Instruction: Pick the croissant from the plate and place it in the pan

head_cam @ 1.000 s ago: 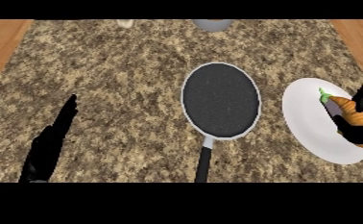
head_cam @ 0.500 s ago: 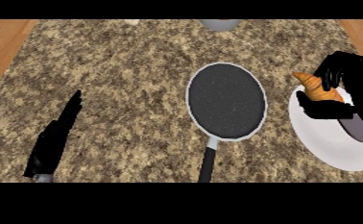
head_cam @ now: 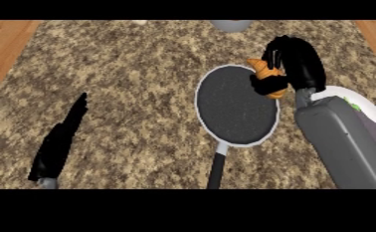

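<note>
place: kitchen | evidence: speckled granite counter (head_cam: 147,76); frying pan (head_cam: 236,105); white plate (head_cam: 351,96); wood edging (head_cam: 15,42)

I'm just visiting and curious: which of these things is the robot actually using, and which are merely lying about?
In use: croissant, right hand holding it, pan, plate.
Lying about: grey object and small pale object at the counter's far edge; resting left hand.
</note>
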{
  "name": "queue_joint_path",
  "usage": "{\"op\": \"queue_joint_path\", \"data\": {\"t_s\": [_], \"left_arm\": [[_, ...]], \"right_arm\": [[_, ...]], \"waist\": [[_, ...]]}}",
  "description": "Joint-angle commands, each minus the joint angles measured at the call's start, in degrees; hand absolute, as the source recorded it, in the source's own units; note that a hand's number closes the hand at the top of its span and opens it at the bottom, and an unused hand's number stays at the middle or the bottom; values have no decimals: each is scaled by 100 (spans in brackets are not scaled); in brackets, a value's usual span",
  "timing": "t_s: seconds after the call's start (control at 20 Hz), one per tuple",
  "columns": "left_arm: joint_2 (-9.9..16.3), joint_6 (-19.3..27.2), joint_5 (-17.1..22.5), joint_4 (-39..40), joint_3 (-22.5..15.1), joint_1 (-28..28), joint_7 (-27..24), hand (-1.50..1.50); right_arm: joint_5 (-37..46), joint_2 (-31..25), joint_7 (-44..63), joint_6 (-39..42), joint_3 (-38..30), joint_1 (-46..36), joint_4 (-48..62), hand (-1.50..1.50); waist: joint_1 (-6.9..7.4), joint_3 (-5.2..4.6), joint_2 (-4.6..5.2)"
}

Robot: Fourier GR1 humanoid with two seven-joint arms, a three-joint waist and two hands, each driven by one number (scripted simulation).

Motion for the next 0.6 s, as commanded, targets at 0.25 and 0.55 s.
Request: {"op": "queue_joint_path", "data": {"t_s": [0.25, 0.55], "left_arm": [[-183, 35, -101, -2, -95, -198, 169, 0], [21, -121, -16, -81, 63, -117, 132, 0]], "right_arm": [[593, 1145, -720, -372, 279, -1133, 3079, 150], [-620, 1882, -555, -65, -715, -1202, 3734, -150]], "waist": [[90, 4, 46], [93, 10, 51]]}}
